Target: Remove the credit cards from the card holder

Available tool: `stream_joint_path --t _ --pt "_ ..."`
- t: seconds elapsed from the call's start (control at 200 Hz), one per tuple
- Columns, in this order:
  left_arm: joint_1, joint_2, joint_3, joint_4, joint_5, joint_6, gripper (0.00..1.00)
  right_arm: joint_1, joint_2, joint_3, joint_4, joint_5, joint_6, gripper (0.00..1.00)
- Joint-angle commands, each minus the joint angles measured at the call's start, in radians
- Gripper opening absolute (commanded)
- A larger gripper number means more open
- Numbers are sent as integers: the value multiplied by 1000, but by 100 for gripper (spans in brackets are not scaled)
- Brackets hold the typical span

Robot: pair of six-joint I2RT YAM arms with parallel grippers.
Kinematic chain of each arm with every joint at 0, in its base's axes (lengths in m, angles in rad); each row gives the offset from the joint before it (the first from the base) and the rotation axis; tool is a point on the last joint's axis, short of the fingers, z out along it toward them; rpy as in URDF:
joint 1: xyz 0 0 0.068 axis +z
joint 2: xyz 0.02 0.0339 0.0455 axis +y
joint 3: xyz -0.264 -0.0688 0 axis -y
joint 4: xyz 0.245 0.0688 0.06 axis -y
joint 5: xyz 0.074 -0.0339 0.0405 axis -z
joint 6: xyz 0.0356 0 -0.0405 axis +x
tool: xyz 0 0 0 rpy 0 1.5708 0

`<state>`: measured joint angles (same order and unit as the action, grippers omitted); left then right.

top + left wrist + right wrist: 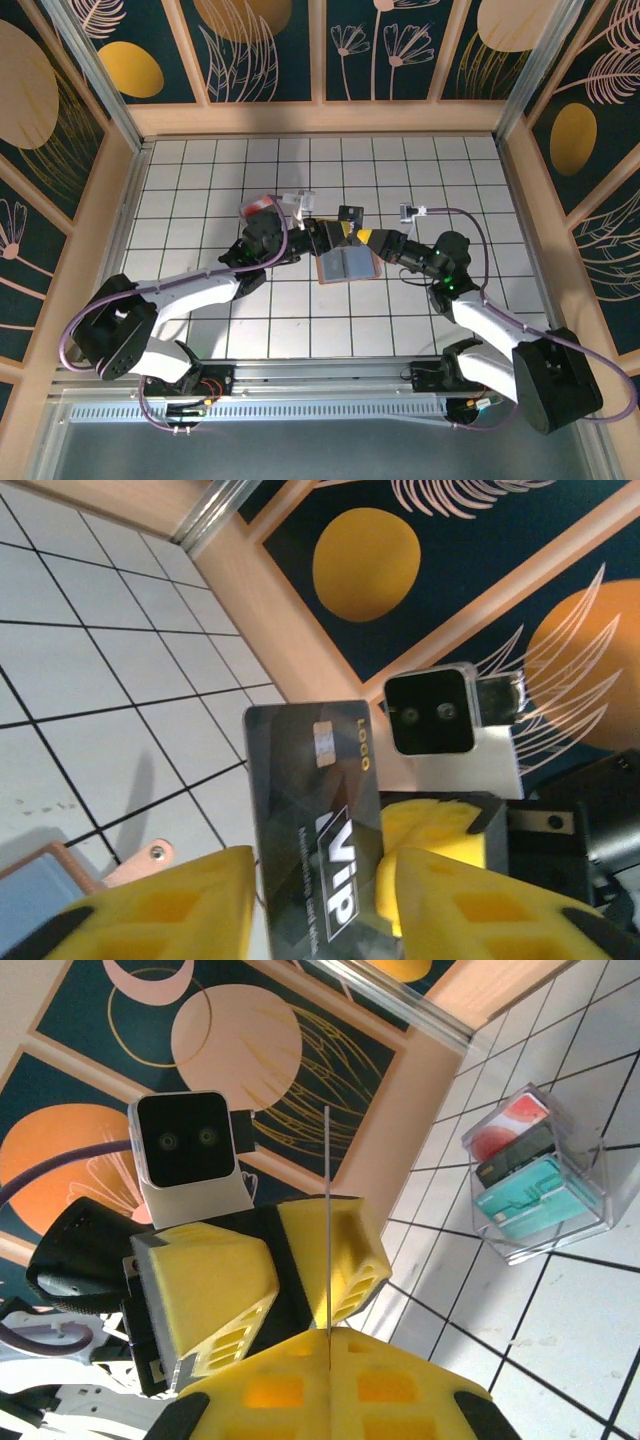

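Tiled table [200, 170], both arms bent in over the open card holder [345, 265]; right gripper [352, 236] pinches the black VIP card [315, 820], left gripper [318, 238] at its 9 o'clock, grip unclear.

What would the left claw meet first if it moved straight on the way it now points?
The black card, standing between its fingers. Right behind it, probably, comes the right claw holding that card, though depth is hard to judge.
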<state>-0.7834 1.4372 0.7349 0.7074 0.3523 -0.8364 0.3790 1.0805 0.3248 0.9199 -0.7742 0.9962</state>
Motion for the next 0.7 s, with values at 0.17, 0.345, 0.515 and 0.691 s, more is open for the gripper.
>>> stream_joint_path --t 0.17,0.345,0.515,0.691 --pt "13 -1 -6 55 35 16 3 -4 43 -14 151 -53 43 0" --pt "24 -38 41 -150 -29 188 0 -3 21 6 -17 -10 -39 11" --pt "48 -97 108 -424 -186 481 0 -1 -62 83 -452 164 -238 31" --pt "106 -85 200 -665 -298 801 0 1 -140 135 -687 316 -331 41"
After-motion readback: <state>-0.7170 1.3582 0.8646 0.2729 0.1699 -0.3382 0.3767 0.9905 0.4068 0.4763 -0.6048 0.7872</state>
